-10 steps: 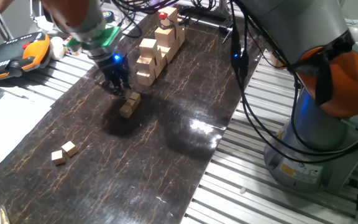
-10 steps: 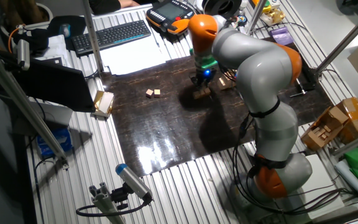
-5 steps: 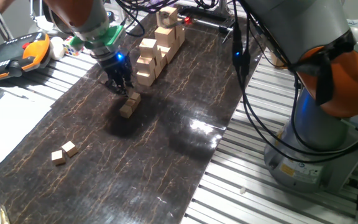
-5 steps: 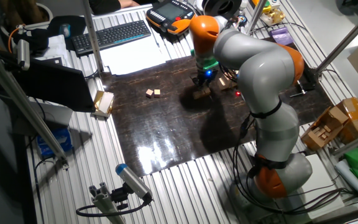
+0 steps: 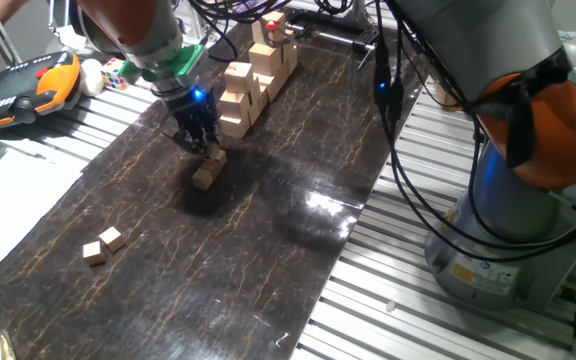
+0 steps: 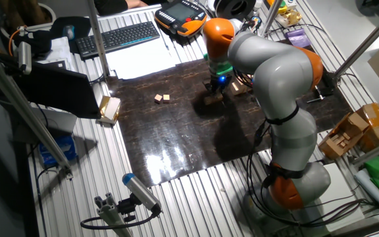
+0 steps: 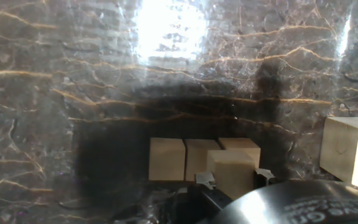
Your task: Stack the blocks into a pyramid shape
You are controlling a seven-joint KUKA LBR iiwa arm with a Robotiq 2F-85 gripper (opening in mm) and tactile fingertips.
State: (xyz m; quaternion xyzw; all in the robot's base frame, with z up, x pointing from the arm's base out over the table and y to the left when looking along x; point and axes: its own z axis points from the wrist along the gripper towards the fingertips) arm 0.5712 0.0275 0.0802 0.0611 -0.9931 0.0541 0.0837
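The gripper (image 5: 200, 146) hangs low over a small heap of blocks (image 5: 208, 168) near the middle of the dark marbled counter (image 5: 268, 250). From the hand view, three tan cubes (image 7: 166, 159) lie in a row touching one another, and a fourth cube (image 7: 234, 171) sits above the right part of that row, with the metal fingers (image 7: 205, 179) on either side of it. They appear to be clenched on this fourth cube, though the lower edge of the hand view is dark and I cannot be sure the pads are truly pressing it.

The step in hand seems to be seating this cube as the second layer. To do it well, the cube should straddle the seam between two base cubes, not sit on one alone, and come down flat so it does not nudge the row apart. The fingers should release only once its weight rests on the base, then rise straight up so nothing is dragged.

Two more loose cubes (image 5: 102, 244) lie well apart from the heap, toward the near-left part of the counter; they are likely needed next. The tall stepped stack of larger pale blocks (image 5: 253, 75) stands just behind the gripper, so any lift should stay clear of it.
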